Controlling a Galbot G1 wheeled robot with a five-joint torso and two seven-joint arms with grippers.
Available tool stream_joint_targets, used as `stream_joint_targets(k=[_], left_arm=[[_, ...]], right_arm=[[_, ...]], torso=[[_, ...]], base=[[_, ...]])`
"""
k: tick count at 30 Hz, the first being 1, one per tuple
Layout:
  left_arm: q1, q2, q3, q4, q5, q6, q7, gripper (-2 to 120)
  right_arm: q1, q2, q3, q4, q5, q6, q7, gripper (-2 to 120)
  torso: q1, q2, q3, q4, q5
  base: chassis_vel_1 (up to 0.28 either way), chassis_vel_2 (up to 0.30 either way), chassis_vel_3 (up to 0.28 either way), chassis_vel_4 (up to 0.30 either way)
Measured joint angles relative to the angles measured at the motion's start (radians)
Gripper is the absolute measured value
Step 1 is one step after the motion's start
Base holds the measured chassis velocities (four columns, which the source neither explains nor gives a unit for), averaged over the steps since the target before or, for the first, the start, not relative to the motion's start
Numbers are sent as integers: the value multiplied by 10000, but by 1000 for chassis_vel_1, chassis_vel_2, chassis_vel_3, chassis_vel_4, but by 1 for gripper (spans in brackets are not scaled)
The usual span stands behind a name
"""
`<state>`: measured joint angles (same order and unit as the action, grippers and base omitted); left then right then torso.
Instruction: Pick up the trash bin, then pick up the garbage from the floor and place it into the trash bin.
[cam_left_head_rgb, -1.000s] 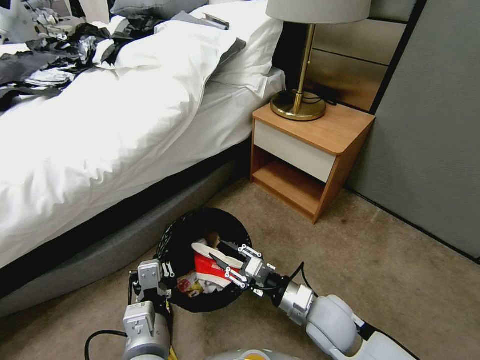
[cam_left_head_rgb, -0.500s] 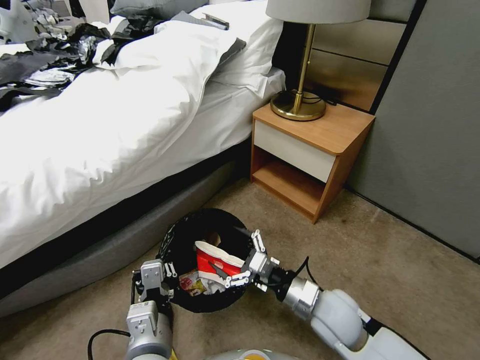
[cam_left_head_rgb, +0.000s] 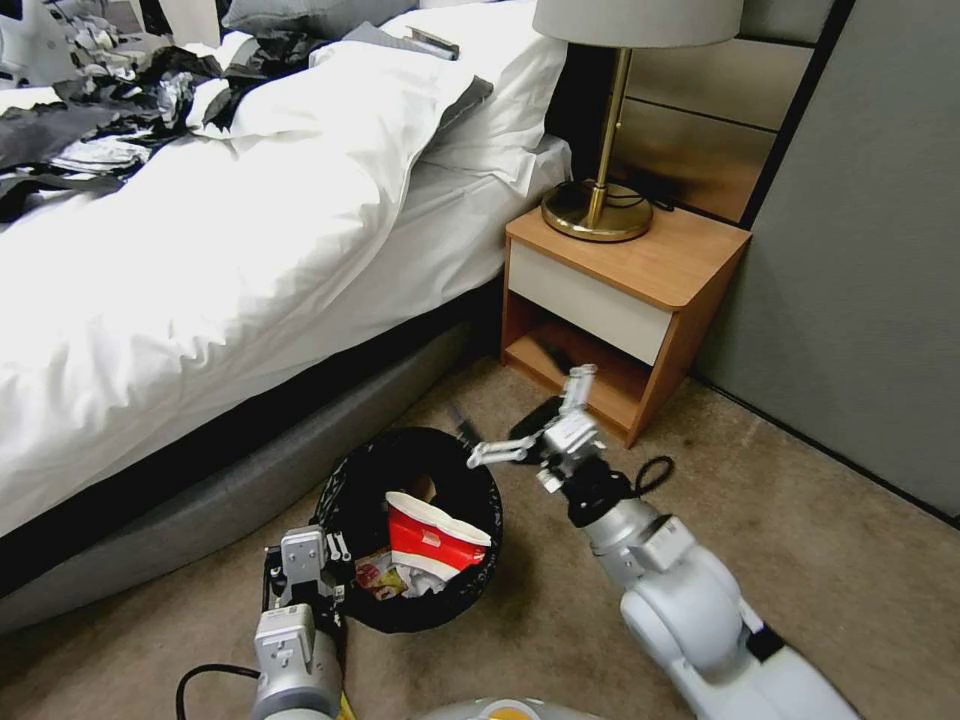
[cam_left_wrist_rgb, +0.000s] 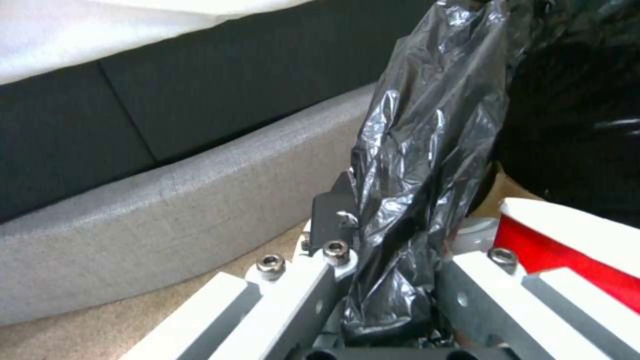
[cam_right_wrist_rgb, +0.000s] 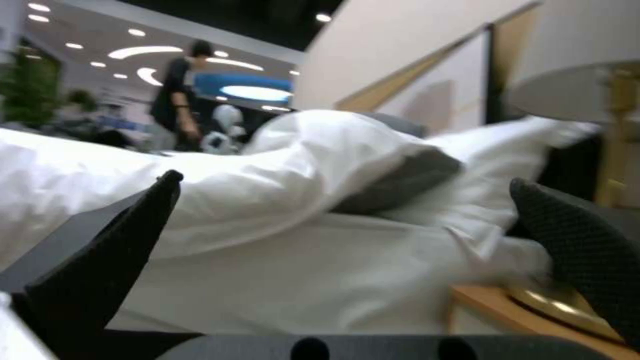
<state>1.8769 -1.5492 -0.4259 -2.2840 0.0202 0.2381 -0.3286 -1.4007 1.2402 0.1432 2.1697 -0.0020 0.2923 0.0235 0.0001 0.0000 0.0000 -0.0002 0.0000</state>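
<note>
- While the left gripper (cam_left_head_rgb: 318, 572) sits at the near side of the bin (cam_left_head_rgb: 352, 500), its fingers (cam_left_wrist_rgb: 287, 295) are clamped on the rim, pinching the black bag (cam_left_wrist_rgb: 413, 165) that folds over it; the wrist view shows the plastic bunched between the two white fingers.
- The bin is on the carpet (cam_left_head_rgb: 800, 560), just beside the bed (cam_left_head_rgb: 200, 300) base and near the robot. Inside lie a red-and-white wrapper (cam_left_head_rgb: 432, 540) and, below it, crumpled white tissue and a multicoloured wrapper (cam_left_head_rgb: 375, 578).
- Beyond the bin's far rim, the right gripper (cam_left_head_rgb: 535, 425) hangs in the air between the bin and the nightstand (cam_left_head_rgb: 640, 300), fingers (cam_right_wrist_rgb: 100, 260) spread wide and empty, pointing toward the bed.
- A bit of something yellow is visible on the carpet beside the left arm, but I judge the drop finished and the step in hand to be clearing the right arm away.
- To do that well: lift the right arm clear of the rim so it does not snag the bag, and keep it off the nightstand edge and the lamp (cam_left_head_rgb: 600, 190) cord behind.
- The left grip looks to rest largely on slippery bag plastic; holding the bin level and moving it slowly would guard against the liner sliding and the load tipping out.
</note>
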Motion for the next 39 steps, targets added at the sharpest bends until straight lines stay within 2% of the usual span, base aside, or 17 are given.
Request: stream_joint_targets(k=[6, 10, 24, 39], left_arm=[[-68, 63, -114, 0, -226, -2, -1, 1], [-80, 72, -108, -14, -318, -2, -5, 1], [12, 61, -91, -219, -318, 12, -4, 1], [145, 96, -90, -305, -288, 14, -2, 1]], right_arm=[[-1210, 288, 738, -307, -425, 592, 439, 101], [-1407, 266, 948, -481, -409, 663, 699, 100], [-1065, 226, 994, -769, 22, 813, 1068, 100], [-967, 171, 962, -759, 176, 843, 950, 100]], torso=[[-1, 0, 0, 2, 0], [-2, 0, 0, 1, -1], [-1, 0, 0, 1, 0], [-1, 0, 0, 1, 1]], base=[[0, 0, 0, 0], [0, 0, 0, 0], [0, 0, 0, 0], [75, 81, 88, 80]])
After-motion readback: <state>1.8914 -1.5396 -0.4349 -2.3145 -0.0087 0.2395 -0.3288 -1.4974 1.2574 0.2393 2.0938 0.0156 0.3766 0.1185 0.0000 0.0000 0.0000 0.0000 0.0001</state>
